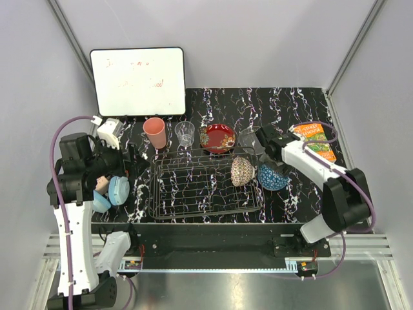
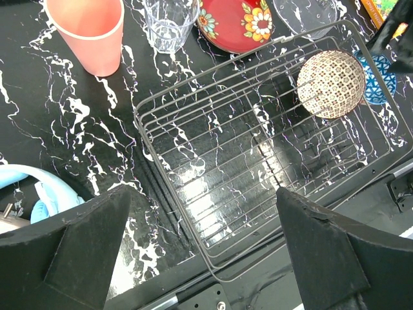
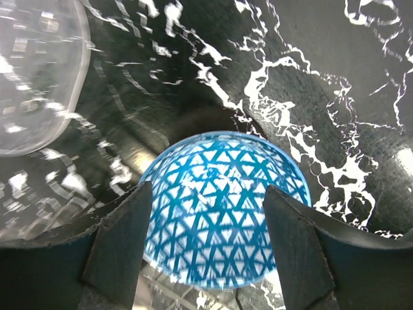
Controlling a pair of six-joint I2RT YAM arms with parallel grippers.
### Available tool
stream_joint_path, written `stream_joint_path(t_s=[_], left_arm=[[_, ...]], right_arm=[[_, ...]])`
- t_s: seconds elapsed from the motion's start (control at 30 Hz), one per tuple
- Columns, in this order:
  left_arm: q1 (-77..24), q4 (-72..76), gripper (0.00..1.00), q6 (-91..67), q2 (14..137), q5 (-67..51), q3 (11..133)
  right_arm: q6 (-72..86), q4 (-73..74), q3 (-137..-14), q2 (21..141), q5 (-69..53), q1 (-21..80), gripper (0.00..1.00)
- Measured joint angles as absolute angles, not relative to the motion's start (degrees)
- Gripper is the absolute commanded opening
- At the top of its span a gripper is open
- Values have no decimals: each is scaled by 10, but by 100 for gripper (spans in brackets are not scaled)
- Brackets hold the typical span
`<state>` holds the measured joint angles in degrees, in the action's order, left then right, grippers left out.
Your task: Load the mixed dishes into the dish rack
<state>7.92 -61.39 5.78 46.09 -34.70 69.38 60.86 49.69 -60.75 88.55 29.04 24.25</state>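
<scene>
The right tool (image 3: 208, 188) stood wide open. In its wrist view its two fingers framed the blue patterned bowl (image 3: 222, 213), with nothing held between them. Whether the fingers were already level with the bowl's rim or well above it cannot be told from these views.

The bowl sat on the dark marbled worktop (image 1: 303, 110), just beside the right end of the dish rack (image 1: 193, 187), and the clear glass bowl (image 3: 32, 77) lay near it on the far side. The left tool (image 2: 201, 194) was also wide open and empty, hanging just left of the rack, by its far left corner.

Only the beige speckled bowl (image 2: 330, 84) was loaded, standing on edge among the tines at the right end. Behind the rack's far edge, in a row on the worktop, stood the salmon-pink cup (image 1: 154, 132), the small clear glass tumbler (image 1: 185, 134) and the red gold-patterned plate (image 1: 217, 138). Five of the six dishes were still to go in, so the task looked to be at an early stage.

The step in hand appeared to be the right arm's approach to grasp the blue bowl. The next move would call for one finger to go inside the rim and one outside. The tool would then close firmly on the wall, lift the bowl clear of the rack's edge, and tip it on edge into free tines beside the beige bowl without knocking that bowl.
</scene>
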Motion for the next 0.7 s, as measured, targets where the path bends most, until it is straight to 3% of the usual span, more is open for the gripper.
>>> stream_joint_path(t_s=[0.33,0.7], left_arm=[[79,-617,99,58,462,-347,689],[79,-617,99,58,462,-347,689]], right_arm=[[598,512,-547,741,265,240,76],[619,533,-495,739,243,239,71]])
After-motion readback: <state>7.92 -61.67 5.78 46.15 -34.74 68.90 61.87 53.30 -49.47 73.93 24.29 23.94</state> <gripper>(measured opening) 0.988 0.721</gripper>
